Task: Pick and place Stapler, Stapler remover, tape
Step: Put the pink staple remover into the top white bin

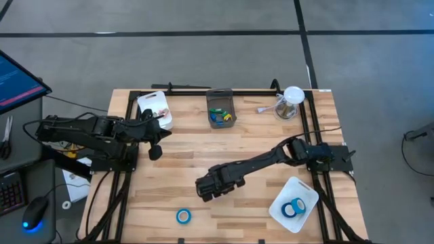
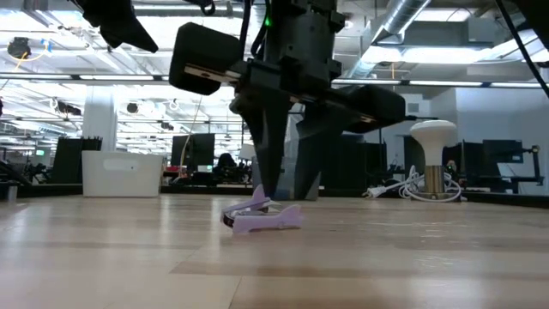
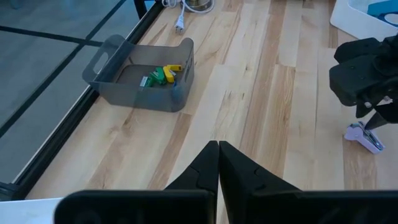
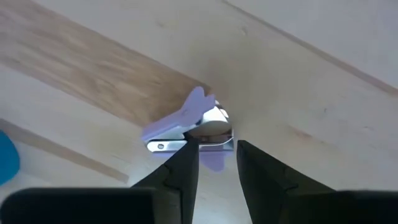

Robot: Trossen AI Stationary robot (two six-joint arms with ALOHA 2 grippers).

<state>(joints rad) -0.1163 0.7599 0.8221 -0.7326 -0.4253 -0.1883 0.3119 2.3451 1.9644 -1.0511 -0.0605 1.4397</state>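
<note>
A grey bin point(image 1: 220, 107) sits top centre, a white tray point(image 1: 294, 203) lower right, a monitor point(image 1: 17, 78) far left.

Table point(image 1: 169, 176) pale matt wood; staple remover point(image 4: 186, 127) lilac plastic, shiny metal.

no readable text or labels, perhaps too small

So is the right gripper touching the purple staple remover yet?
Cannot tell. In the right wrist view the right gripper has its fingers meeting the staple remover in overlap; the low view shows no clear gap either.
</note>
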